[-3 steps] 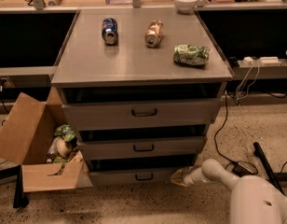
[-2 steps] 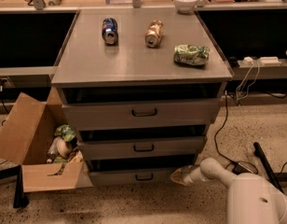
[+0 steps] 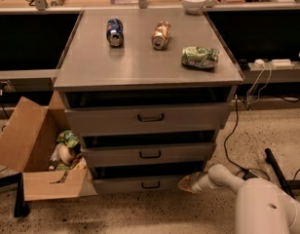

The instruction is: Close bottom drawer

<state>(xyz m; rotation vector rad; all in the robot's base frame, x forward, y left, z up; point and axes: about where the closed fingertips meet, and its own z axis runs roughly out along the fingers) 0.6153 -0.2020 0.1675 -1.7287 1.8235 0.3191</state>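
Note:
The bottom drawer (image 3: 140, 184) is the lowest of three grey drawers in the cabinet, with a short front panel and a small dark bar handle (image 3: 150, 184) at its centre. Its front stands slightly out, with a dark gap above it. My gripper (image 3: 187, 183) is low at the right end of the bottom drawer's front, touching or almost touching it. My white arm (image 3: 259, 201) reaches in from the lower right.
An open cardboard box (image 3: 38, 155) with trash sits on the floor left of the cabinet. On the cabinet top lie a blue can (image 3: 114, 31), a gold can (image 3: 160, 34) and a green crushed bag (image 3: 200, 57). Cables (image 3: 233, 130) and a black bar (image 3: 279, 172) lie on the floor at right.

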